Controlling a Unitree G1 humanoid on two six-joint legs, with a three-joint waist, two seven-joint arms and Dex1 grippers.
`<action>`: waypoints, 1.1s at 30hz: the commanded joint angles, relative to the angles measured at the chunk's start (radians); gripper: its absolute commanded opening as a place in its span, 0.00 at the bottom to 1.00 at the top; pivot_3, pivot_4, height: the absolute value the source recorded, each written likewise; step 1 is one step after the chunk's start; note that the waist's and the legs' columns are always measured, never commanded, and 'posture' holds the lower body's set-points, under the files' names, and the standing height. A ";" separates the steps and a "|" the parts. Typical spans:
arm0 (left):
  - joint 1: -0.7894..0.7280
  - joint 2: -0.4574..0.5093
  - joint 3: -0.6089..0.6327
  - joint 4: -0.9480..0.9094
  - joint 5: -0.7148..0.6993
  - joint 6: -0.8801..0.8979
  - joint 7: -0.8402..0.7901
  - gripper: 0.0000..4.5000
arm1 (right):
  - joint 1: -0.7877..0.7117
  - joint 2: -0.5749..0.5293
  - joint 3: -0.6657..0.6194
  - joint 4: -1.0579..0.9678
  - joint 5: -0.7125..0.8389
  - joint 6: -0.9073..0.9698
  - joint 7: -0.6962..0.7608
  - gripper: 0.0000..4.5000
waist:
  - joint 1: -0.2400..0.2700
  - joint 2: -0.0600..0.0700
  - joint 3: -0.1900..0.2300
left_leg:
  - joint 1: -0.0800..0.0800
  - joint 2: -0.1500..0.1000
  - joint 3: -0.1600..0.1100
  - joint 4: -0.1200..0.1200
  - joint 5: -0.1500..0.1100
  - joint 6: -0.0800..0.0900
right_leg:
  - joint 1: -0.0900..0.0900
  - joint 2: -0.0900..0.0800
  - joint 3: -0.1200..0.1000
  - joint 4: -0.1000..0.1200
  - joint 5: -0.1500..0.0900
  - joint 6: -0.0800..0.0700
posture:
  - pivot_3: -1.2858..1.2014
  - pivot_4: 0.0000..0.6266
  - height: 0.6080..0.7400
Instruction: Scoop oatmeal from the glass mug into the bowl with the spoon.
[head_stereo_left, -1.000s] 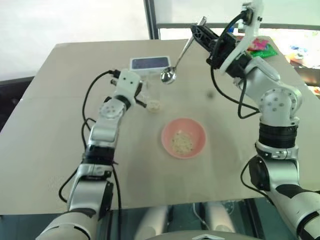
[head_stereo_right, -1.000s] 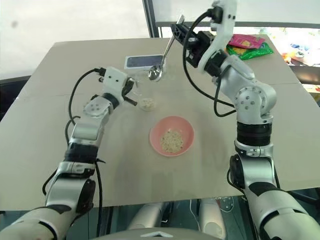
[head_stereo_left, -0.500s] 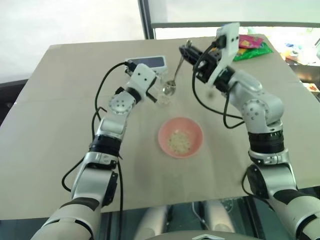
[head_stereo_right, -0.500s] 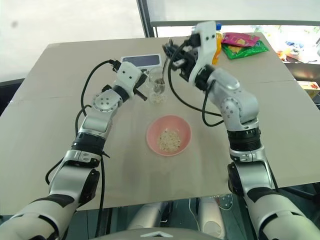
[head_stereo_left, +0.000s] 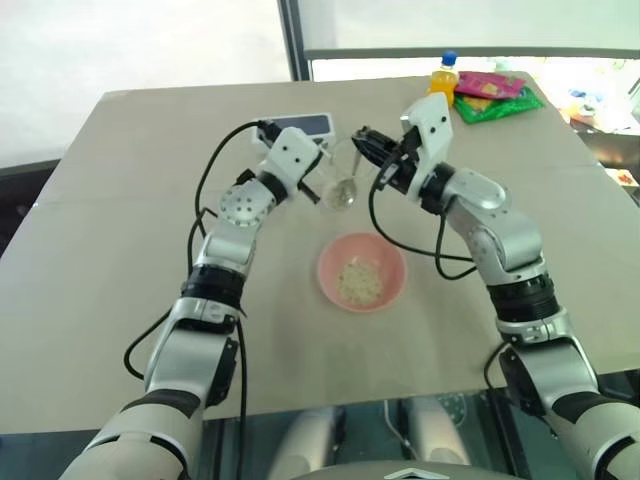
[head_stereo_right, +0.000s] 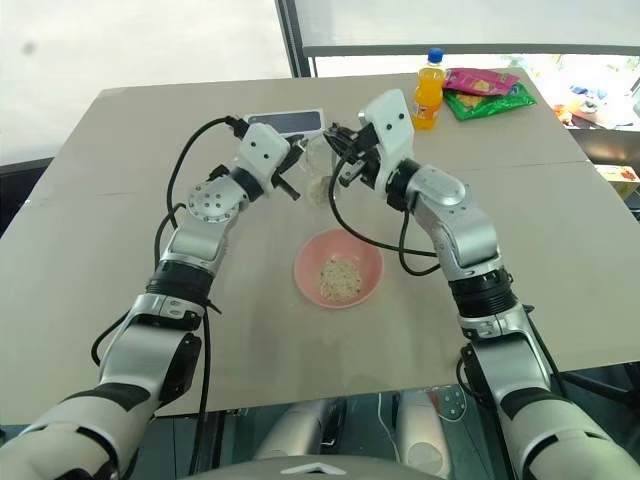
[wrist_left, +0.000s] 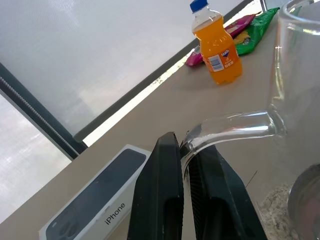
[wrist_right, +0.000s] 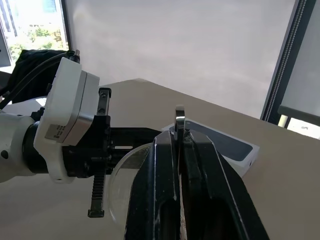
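Above the bench (head_stereo_left: 120, 200), left tool (wrist_left: 184, 150) pinches the glass mug (head_stereo_left: 340, 180) by its handle, steadying it while right tool (wrist_right: 178, 145) grips the spoon (wrist_right: 179, 120) dipping inside.

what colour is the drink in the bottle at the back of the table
Orange, with a blue cap; the bottle shows best in the left wrist view.

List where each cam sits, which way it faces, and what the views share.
Left eye / right eye: on the head, looking forward and down at the table, pink bowl and both arms.
Left wrist: looks along the left end effector, shut on the glass mug handle; Fanta bottle beyond.
Right wrist: looks along the right end effector, shut on the spoon; left end effector opposite.
Shared: both wrist views show the iPhone box and mug.
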 joint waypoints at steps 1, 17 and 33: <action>-0.037 0.000 0.018 -0.016 -0.009 -0.032 0.005 0.02 | 0.018 0.051 -0.071 -0.039 0.090 0.111 -0.038 0.00 | 0.000 0.000 0.000 | 0.000 0.000 0.000 0.000 0.000 0.000 | 0.000 0.000 0.000 0.000 0.000 0.000 | 0.52 0.24 1.00; -0.005 -0.011 0.029 -0.022 -0.022 -0.021 0.008 0.02 | -0.029 0.252 -0.428 -0.041 0.420 0.503 -0.380 0.00 | 0.000 0.000 0.000 | 0.000 0.000 0.000 0.000 0.000 0.000 | 0.000 0.000 0.000 0.001 0.000 0.000 | 0.52 0.24 1.00; 0.035 0.014 0.055 0.024 -0.021 -0.024 0.009 0.02 | -0.133 0.223 -0.773 0.065 0.937 0.730 -0.798 0.00 | -0.001 0.000 0.000 | 0.000 0.000 0.000 0.000 0.000 0.000 | 0.000 -0.002 0.001 0.001 0.000 0.000 | 0.52 0.24 1.00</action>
